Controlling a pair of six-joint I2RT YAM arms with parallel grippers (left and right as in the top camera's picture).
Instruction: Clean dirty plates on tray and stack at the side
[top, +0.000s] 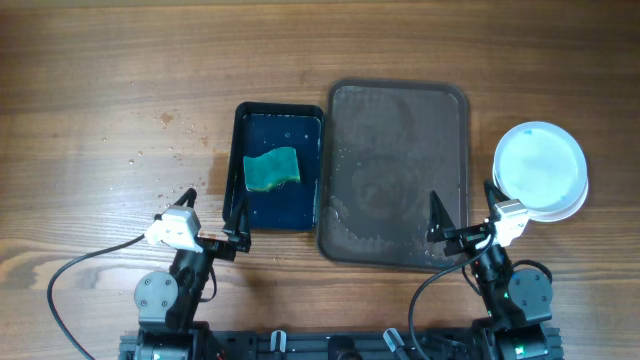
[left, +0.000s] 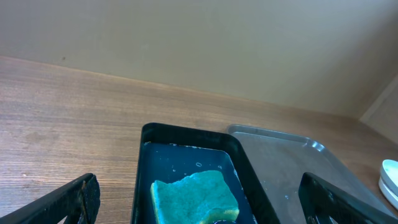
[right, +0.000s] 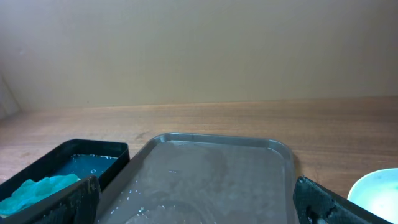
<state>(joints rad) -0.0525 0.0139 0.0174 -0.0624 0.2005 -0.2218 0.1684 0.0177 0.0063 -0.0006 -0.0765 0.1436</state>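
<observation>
Plates (top: 540, 170), white and nested in one stack, are sitting on the wooden table (top: 90, 90) just beside the right edge of the tray (top: 455, 100), off its surface. The number of plates in the stack cannot be told.

The tray, gray and rectangular with rounded corners, is lying flat on the table. Its bed is carrying a wet film and scattered droplets, heaviest toward the near-left part.

A black basin (top: 240, 150) is standing along the left edge of the tray, its long sides running parallel to that edge. Whether the two are touching cannot be told. The basin is holding dark, bluish water, and a green sponge (top: 271, 169) is lying in it about halfway along its length, left of the tray.

The left gripper (top: 212, 208) is hovering left of the tray's near-left corner, at the near-left corner of the basin. Its fingers are standing spread wide and are gripping nothing.

The right gripper (top: 465, 205) is hovering at the tray's near-right corner. One finger is showing over the tray bed, and the other is lying past the tray's right edge, close to the plates. Its fingers are likewise standing spread wide and are gripping nothing. Neither finger is touching the tray.

Water spots (top: 130, 160) are dotting the wood well left of the tray, beyond the basin. A black cable (top: 65, 275) is looping over the table toward the near-left of the tray.
</observation>
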